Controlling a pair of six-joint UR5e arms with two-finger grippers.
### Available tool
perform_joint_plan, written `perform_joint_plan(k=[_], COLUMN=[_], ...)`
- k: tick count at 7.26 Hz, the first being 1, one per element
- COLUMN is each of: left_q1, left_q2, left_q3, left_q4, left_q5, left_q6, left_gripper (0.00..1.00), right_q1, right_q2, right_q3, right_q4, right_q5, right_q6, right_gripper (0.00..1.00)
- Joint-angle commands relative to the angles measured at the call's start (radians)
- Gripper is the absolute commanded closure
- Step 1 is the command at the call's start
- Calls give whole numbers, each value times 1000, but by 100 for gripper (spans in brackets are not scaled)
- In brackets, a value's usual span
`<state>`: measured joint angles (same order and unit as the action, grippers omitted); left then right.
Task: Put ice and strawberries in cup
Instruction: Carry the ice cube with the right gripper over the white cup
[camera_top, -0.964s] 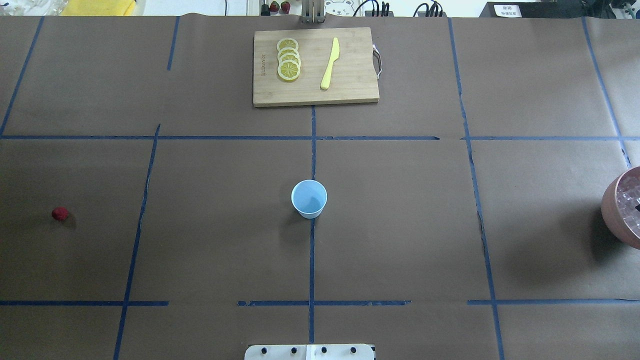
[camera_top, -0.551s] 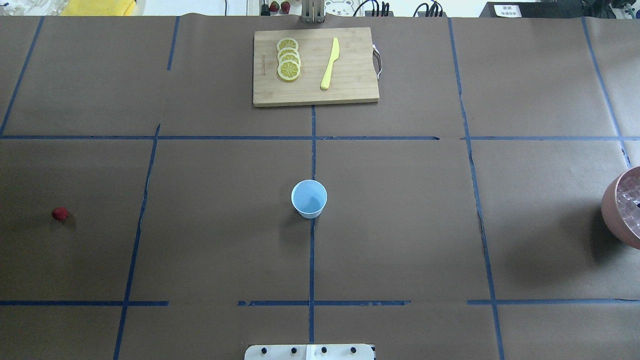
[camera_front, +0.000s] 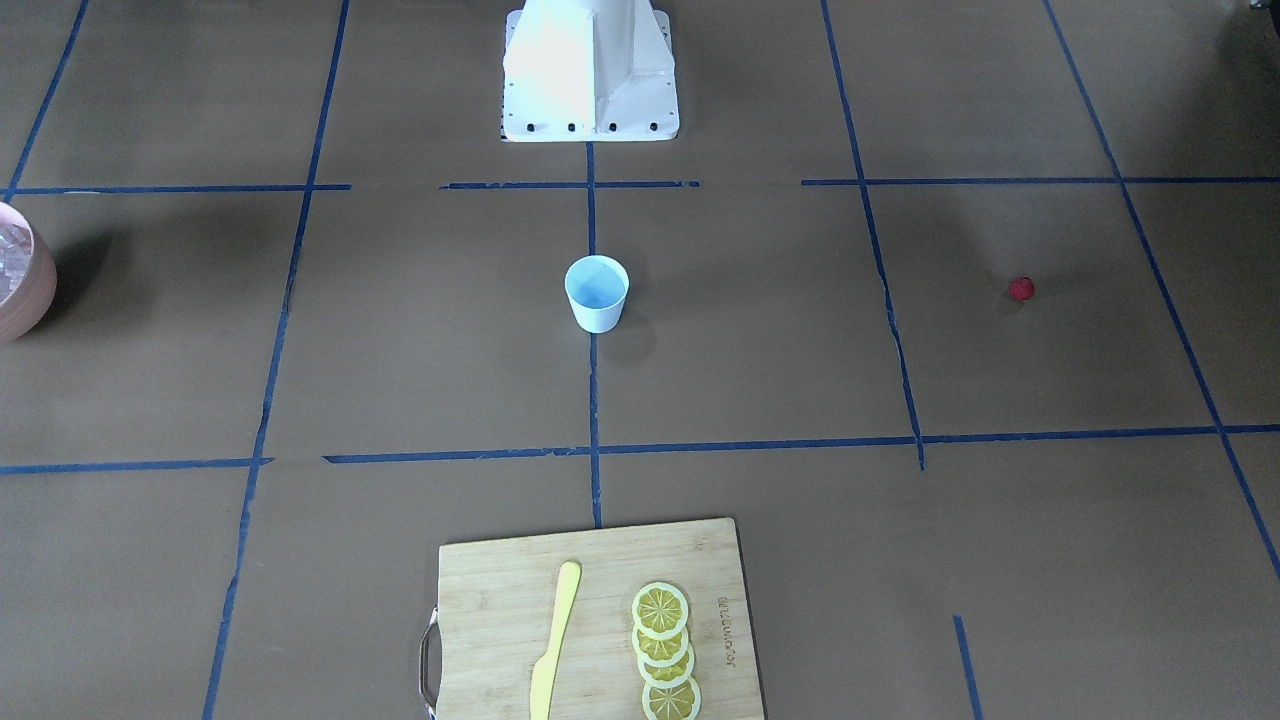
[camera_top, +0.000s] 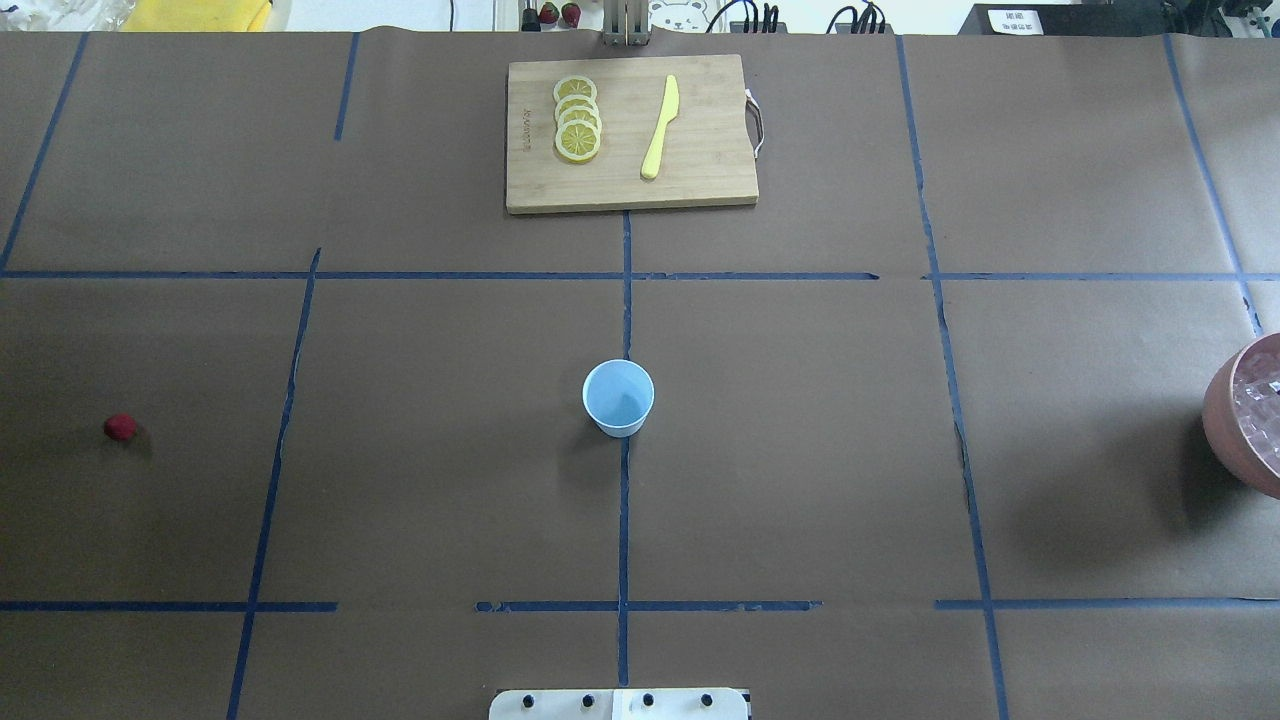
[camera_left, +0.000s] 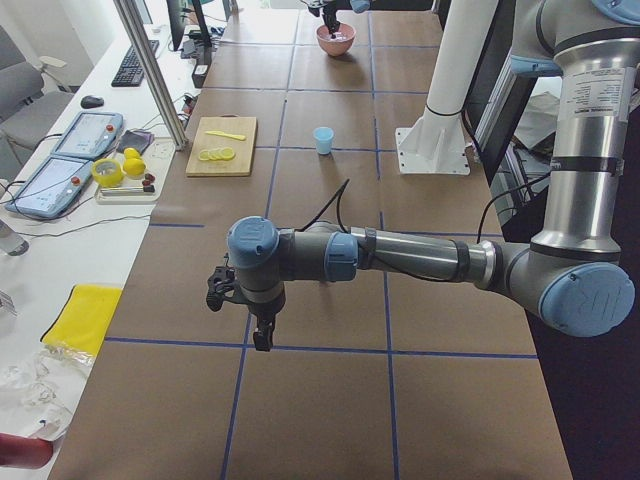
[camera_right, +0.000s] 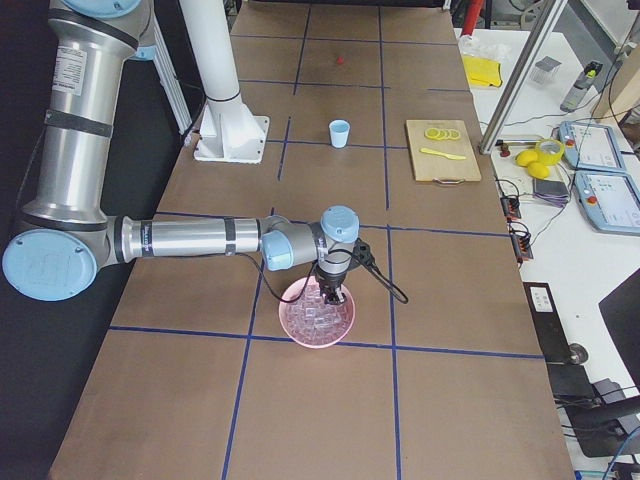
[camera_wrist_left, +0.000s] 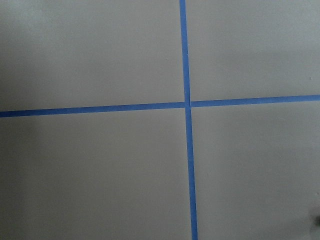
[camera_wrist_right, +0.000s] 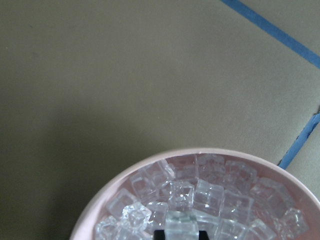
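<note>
The pale blue cup (camera_top: 618, 397) (camera_front: 596, 292) stands upright and empty-looking at the table's middle. A tiny red strawberry (camera_top: 120, 428) (camera_front: 1020, 289) lies alone far out on my left side. Ice cubes (camera_wrist_right: 210, 195) fill a pink bowl (camera_top: 1228, 420) (camera_right: 300, 325) at my far right. My right gripper (camera_wrist_right: 180, 234) (camera_right: 332, 293) hangs over that bowl, its two black fingertips shut on one ice cube (camera_wrist_right: 180, 222). The left gripper (camera_left: 261, 338) points down over bare table beyond the strawberry's end; I cannot tell whether it is open or shut.
A wooden cutting board (camera_top: 700, 180) with lemon slices (camera_top: 577, 120) and a yellow knife (camera_top: 660, 127) lies at the far middle edge. The robot's white base (camera_front: 590, 70) stands on the near side. Blue tape lines cross the brown table cover.
In the overhead view the dark tip of the right gripper over the bowl has slipped out past the right edge. Cup, strawberry and board have not moved.
</note>
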<state>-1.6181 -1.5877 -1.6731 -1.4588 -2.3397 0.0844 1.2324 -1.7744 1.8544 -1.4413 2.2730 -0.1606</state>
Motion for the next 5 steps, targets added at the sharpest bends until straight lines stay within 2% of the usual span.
perform_joint_plan(k=[1, 2, 3, 5], left_q1=[1, 1, 1, 1], left_q2=[0, 0, 0, 0], left_q3=[-2, -2, -3, -2], left_q4=[0, 0, -1, -1], left_q5=[-1, -1, -1, -1], left_q6=[0, 0, 0, 2], left_gripper=[0, 0, 0, 0], right_q1=[39, 44, 30, -75], right_q2=[50, 120, 195, 327], right_q3=[191, 224, 224, 229], right_q4=[-257, -340, -364, -364], right_q5=[2, 2, 38, 77], right_q6=[1, 28, 127, 350], right_gripper=[100, 100, 100, 100])
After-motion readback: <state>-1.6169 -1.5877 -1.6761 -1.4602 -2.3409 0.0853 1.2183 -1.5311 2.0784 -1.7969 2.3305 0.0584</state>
